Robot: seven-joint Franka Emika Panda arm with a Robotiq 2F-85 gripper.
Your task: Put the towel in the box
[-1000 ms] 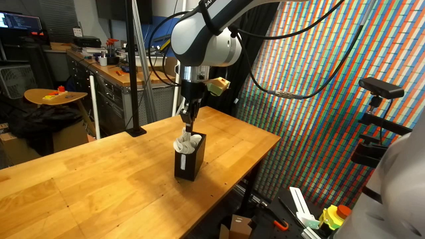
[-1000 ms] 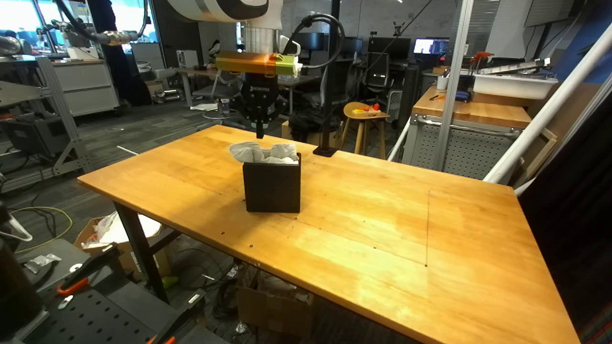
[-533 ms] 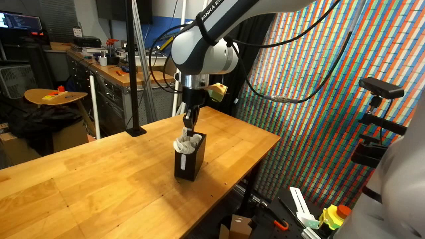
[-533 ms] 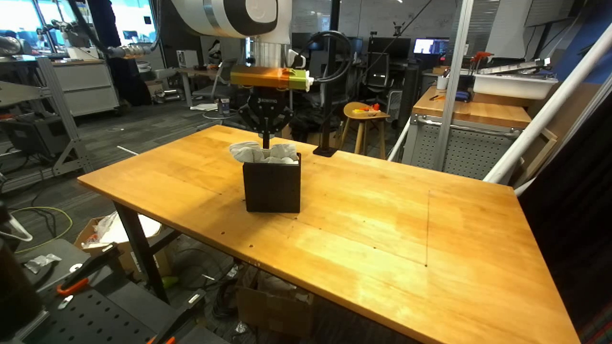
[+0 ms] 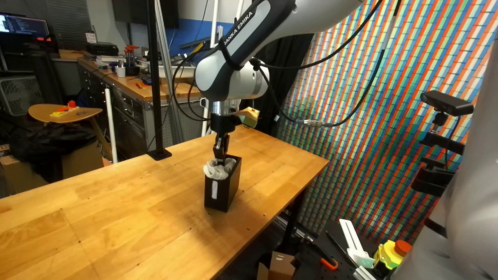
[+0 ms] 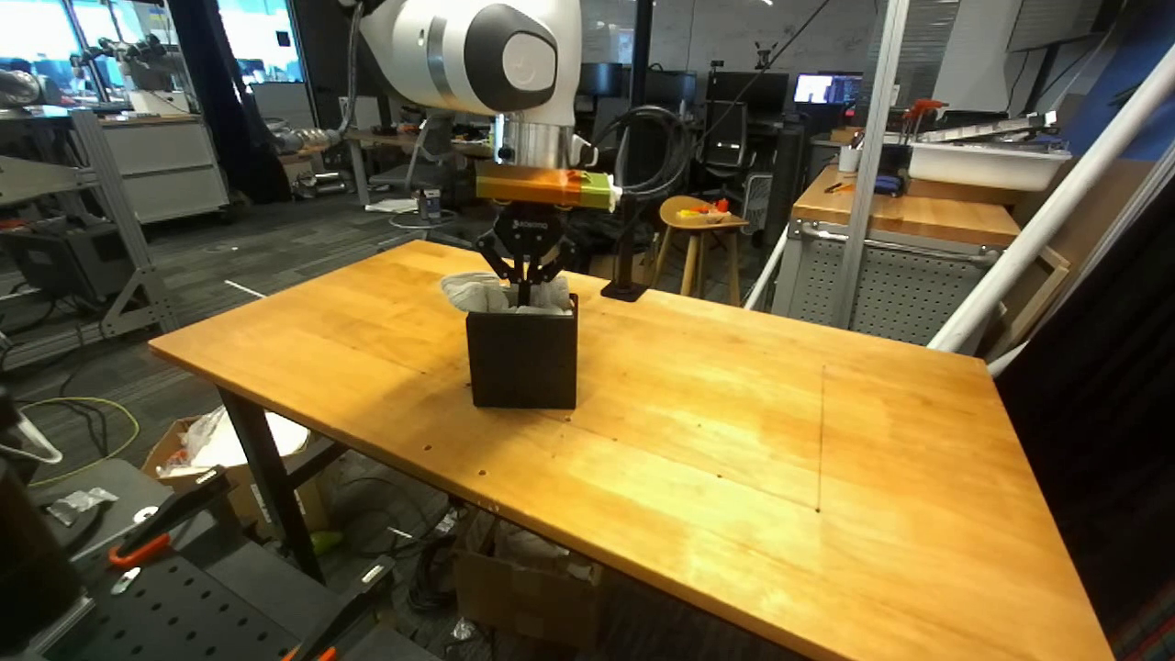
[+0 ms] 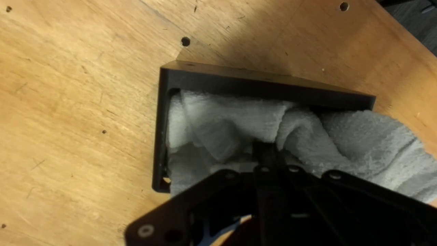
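Observation:
The grey-white towel is bunched in the open top of the black box. The towel sticks out above the rim in both exterior views and hangs over the right end in the wrist view. The narrow black box stands upright on the table; its front and rim show clearly. My gripper points straight down with its fingers together, pressing into the middle of the towel. The fingertips are partly sunk among the folds; no cloth shows between them in the wrist view.
The wooden table carries the box well in from its far edge in an exterior view. A black post stands at the table edge behind the box. A cable hangs from the arm.
My gripper has moved down from just above the towel into its folds, staying shut. The towel's raised peak is pressed lower. The box has not moved.

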